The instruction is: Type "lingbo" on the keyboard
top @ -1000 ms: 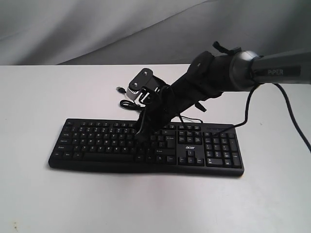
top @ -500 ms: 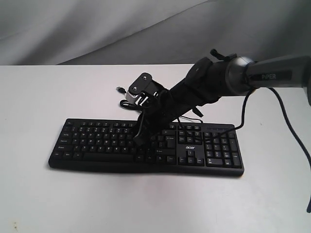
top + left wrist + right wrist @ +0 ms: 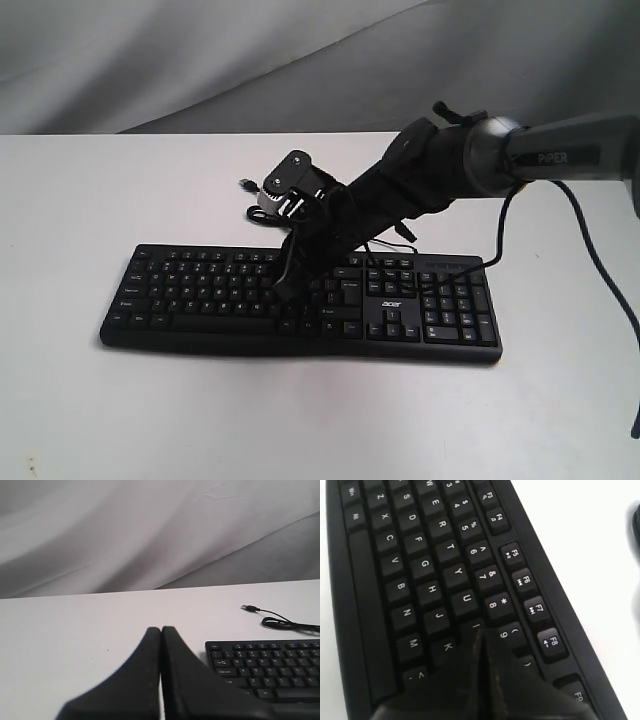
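Note:
The black keyboard (image 3: 200, 300) lies across the white table, its number pad and "acer" logo on the right. My right gripper (image 3: 283, 288) reaches down from the right onto the letter keys. In the right wrist view this gripper (image 3: 479, 632) is shut, and its joined tips rest at the I key, between K and 9 on the keyboard (image 3: 420, 570). My left gripper (image 3: 161, 629) is shut with nothing in it and is held level, well short of the keyboard (image 3: 270, 667). The exterior view does not show the left gripper.
The keyboard's thin black USB cable (image 3: 262, 213) lies coiled behind it, its plug (image 3: 245, 184) loose on the table; the cable (image 3: 285, 624) also shows in the left wrist view. The right arm's own cable (image 3: 505, 225) hangs over the number pad. A grey cloth backdrop (image 3: 200, 60) stands behind.
The right arm's wrist and elbow shifted slightly left and down over the keyboard a second ago; over the last half second nothing visibly moved.

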Available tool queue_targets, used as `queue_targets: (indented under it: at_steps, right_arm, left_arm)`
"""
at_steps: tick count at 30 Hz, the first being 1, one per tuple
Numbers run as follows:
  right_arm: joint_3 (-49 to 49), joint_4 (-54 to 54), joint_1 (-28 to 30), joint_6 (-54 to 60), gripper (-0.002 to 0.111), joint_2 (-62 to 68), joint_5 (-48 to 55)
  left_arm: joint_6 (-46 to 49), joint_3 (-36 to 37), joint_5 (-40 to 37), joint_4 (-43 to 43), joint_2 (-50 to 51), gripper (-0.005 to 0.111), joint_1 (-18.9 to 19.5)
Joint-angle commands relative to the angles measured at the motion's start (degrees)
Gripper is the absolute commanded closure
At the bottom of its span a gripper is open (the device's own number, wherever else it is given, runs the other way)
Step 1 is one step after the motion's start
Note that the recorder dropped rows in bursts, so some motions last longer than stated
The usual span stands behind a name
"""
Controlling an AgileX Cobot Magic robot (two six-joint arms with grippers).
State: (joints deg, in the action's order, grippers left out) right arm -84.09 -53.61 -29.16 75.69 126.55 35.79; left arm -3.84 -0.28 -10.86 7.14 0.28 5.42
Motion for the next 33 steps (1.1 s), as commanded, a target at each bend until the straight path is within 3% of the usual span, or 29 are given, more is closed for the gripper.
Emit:
queue_targets:
  at_steps: [1, 16, 26, 33]
  right_arm:
    - [0.36, -0.54, 0.0, 0.5, 0.108, 0.79, 0.59]
    - [0.36, 1.01, 0.0, 0.99, 0.108, -0.69, 0.85]
    - [0.36, 5.67, 0.0, -6.87, 0.108, -27.51, 5.41]
    - [0.36, 7.17, 0.0, -10.12, 0.108, -34.96, 5.65]
  left_arm:
    - [-0.12, 0.28, 0.35, 0.01, -0.28, 0.106, -0.31]
    - [-0.12, 0.28, 0.35, 0.01, -0.28, 0.106, -0.31]
    - [-0.12, 0.28, 0.35, 0.01, -0.28, 0.106, -0.31]
    - [-0.12, 0.28, 0.35, 0.01, -0.28, 0.106, -0.31]
